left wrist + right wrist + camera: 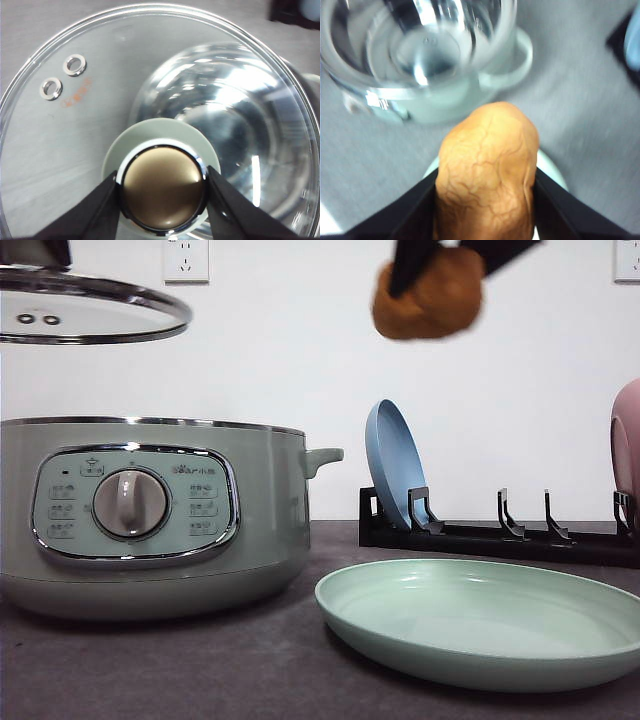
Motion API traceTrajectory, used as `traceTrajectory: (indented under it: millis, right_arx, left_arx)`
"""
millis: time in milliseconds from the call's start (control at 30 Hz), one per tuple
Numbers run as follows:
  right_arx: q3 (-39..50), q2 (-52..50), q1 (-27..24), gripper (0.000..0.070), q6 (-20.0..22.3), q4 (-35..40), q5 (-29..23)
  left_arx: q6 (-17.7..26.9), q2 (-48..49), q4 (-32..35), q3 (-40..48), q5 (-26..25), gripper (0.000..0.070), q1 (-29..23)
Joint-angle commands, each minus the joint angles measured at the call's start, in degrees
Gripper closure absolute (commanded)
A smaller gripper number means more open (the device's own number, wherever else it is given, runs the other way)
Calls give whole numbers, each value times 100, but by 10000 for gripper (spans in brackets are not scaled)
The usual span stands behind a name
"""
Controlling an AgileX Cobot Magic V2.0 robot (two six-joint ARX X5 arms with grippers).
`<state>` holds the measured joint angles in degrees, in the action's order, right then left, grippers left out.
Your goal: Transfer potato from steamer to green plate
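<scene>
**High over the table, potato held aloft**

Between the right gripper's (485,200) clamped jaws sits the potato (428,295), raised high above the green plate (480,620). The left gripper (162,195) pinches the knob (162,187) of the glass lid (90,305), which hangs above the open steamer. Behind the plate, a black rack (500,535) holds a blue plate (393,465).

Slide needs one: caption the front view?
Right gripper carries potato above green plate; lid held over steamer.
</scene>
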<state>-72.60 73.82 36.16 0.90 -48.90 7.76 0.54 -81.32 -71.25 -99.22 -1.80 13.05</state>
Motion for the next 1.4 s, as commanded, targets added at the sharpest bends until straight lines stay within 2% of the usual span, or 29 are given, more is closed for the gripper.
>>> traceTrajectory:
  millis: [0, 167, 433, 600, 767, 967, 1133, 1267, 1367]
  right_arx:
    - [359, -70, 19, 535, -344, 256, 12]
    - [1464, -388, 7, 535, -1148, 1137, 10]
    - [2811, -315, 8, 535, -2095, 2648, -239]
    - [3367, -191, 9, 534, -2370, 3379, -380]
    - [3479, 151, 9, 529, -2407, 3502, -491]
    - [3480, 536, 13, 395, -2414, 3626, -480]
    - [3476, 546, 14, 313, -2408, 3630, -480]
    - [3464, 473, 14, 178, -2405, 3630, -484]
    - [3440, 263, -1, 134, -2399, 3628, -493]
  left_arx:
    - [9, 42, 192, -160, -20, 698, 117]
    - [11, 42, 200, -160, -20, 698, 402]
    - [11, 42, 208, -160, -20, 698, 575]
    - [10, 42, 234, -160, -20, 698, 583]
    - [9, 42, 232, -160, -20, 698, 591]
    - [9, 42, 226, -160, -20, 698, 615]
    - [10, 42, 228, -160, -20, 698, 616]
    - [9, 39, 230, -160, -20, 698, 662]
    - [9, 25, 261, -160, -20, 698, 748]
